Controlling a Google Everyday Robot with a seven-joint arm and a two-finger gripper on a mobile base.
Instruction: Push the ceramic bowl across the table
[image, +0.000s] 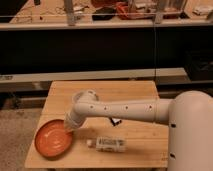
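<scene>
I see the bowl (50, 141) at the front left corner of the table (125, 95). My gripper (68, 128) is down at its right rim; spread or closed, I cannot tell. A small white bottle (111, 144) lies just right of the bowl.

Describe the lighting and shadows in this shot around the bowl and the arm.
Camera view: warm, fairly even light falls on the table and the ceramic bowl, with no strong glare on either. In the same view the space behind the table lies in deep shadow. The gripper, at the bowl's rim nearest the arm, is shaded by the white arm above it.
</scene>
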